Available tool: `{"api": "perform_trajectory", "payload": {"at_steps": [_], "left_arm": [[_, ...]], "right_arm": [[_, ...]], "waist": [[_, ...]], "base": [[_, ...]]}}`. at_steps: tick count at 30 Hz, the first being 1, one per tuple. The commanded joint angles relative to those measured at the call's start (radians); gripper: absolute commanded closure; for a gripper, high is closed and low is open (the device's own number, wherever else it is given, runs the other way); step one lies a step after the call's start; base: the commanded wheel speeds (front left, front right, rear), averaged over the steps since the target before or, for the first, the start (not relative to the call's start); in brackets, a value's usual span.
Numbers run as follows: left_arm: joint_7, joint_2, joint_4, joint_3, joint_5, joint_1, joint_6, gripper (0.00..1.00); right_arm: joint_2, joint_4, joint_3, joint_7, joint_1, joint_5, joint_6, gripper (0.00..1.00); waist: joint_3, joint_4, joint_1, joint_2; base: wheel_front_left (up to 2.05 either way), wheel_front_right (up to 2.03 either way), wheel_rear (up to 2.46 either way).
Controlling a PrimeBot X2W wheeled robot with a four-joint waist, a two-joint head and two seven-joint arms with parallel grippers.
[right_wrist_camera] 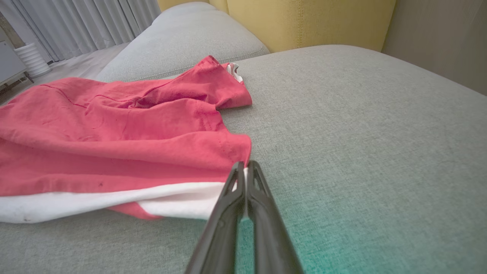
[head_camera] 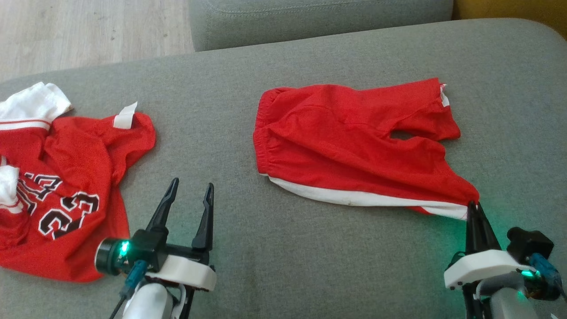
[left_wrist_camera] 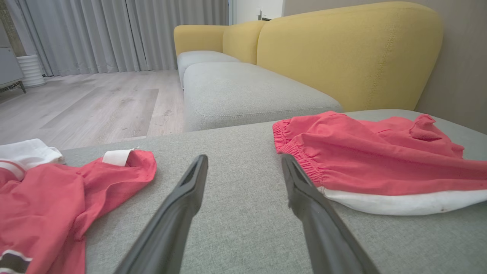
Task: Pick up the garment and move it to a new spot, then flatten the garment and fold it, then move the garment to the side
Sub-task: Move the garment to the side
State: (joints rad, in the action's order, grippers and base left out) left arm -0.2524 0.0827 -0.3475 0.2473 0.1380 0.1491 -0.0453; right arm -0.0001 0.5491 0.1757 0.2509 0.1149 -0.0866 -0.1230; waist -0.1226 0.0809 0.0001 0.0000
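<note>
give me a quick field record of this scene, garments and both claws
surface: grey fabric sofa cushion
garment in work: red fabric shorts with white trim, rumpled, not folded
other garment: red fabric jersey with black numbers, crumpled at robot's left
left claw: open, between the garments, holding nothing
right claw: shut on the shorts' near right corner

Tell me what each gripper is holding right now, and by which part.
The right gripper is shut on the red shorts, pinching the near corner of a leg at its white trim. The left gripper holds nothing; its jaws stand open.
</note>
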Motion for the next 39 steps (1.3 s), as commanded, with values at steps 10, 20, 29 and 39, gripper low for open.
{"api": "perform_trajectory", "payload": {"at_steps": [10,20,29,39], "left_arm": [[0.025,0.026,-0.052,0.077,-0.014,0.094,-0.067,0.00],[0.128,0.062,-0.208,0.305,0.095,0.255,-0.085,0.00],[0.118,0.097,-0.324,0.435,0.243,0.406,-0.085,0.00],[0.078,0.125,-0.377,0.560,0.347,0.489,-0.085,0.00]], "right_arm": [[0.000,-0.052,0.021,0.011,0.046,0.030,-0.008,1.00],[0.000,-0.057,0.015,0.011,0.075,0.037,-0.008,1.00],[0.000,-0.067,-0.022,0.011,0.096,0.021,-0.008,1.00],[0.000,-0.076,-0.040,0.011,0.097,0.010,-0.008,1.00]], "waist": [[-0.017,0.002,-0.0001,0.0000],[-0.061,0.024,-0.0001,0.0000],[-0.108,0.057,-0.0001,0.0000],[-0.129,0.072,-0.0001,0.0000]], "base": [[0.00,0.00,0.00],[0.00,0.00,0.00],[0.00,0.00,0.00],[0.00,0.00,0.00]]}}
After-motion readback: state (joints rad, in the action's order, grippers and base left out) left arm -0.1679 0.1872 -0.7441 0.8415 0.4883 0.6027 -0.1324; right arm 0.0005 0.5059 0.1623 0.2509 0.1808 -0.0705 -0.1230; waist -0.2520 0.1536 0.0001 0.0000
